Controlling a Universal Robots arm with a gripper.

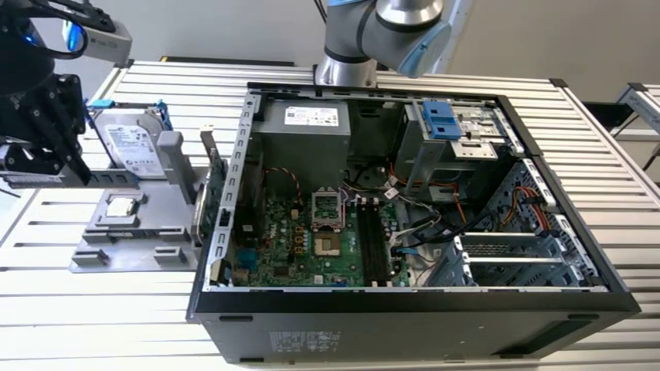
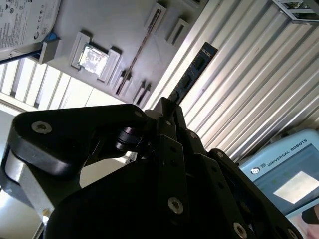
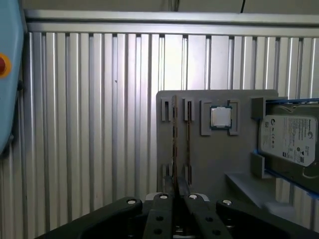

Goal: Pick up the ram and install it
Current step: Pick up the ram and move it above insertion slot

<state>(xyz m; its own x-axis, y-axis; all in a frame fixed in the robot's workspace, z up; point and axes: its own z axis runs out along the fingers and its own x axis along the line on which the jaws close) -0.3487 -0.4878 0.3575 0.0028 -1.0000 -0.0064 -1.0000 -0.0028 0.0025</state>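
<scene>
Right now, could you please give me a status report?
Gripper shut on the ram. Ram not yet in the computer case. Hard drive beside gripper.

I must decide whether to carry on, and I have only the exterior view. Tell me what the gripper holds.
Observer: In the second wrist view the gripper is shut on the ram, a dark narrow stick jutting out from its tip.
Operator: Say whether it is free of the holder.
Observer: It is. Its far end shows against the ribbed table, apart from the grey fixture.
Operator: Report anything close by that I lack.
Observer: A light blue console with a screen shows next to the ribbed table in the second wrist view.
</scene>
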